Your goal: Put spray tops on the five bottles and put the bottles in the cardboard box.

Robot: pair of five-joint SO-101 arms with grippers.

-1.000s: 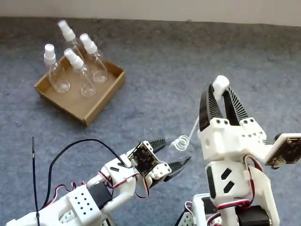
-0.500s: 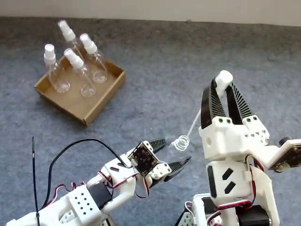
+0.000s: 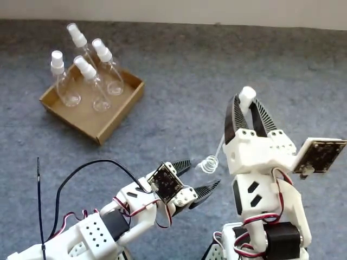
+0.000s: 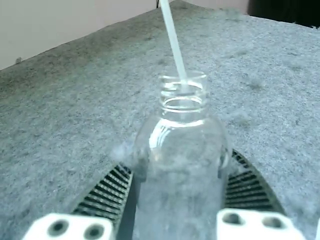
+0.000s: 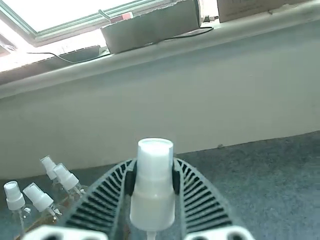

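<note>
A clear open-necked bottle [image 3: 209, 163] is held by my left gripper [image 3: 201, 175], shut on its body low at the near middle of the table. In the left wrist view the bottle [image 4: 182, 150] stands between the ribbed fingers [image 4: 107, 192], and a thin white dip tube [image 4: 172, 40] enters its neck. My right gripper [image 3: 246, 105] is shut on a white spray top [image 3: 247, 95] above and to the right of the bottle. The spray top [image 5: 154, 180] points up between the right fingers. The cardboard box [image 3: 116, 119] at the far left holds several capped bottles [image 3: 97, 81].
Grey carpet covers the table, with open room between the box and the arms and along the far right. A pale wall runs behind the table's far edge. The capped bottles [image 5: 37, 197] appear far off in the right wrist view.
The right arm has swung slightly, carrying the spray top a little left and lower than half a second ago, with its wrist turned. The left arm and bottle have stayed still.
</note>
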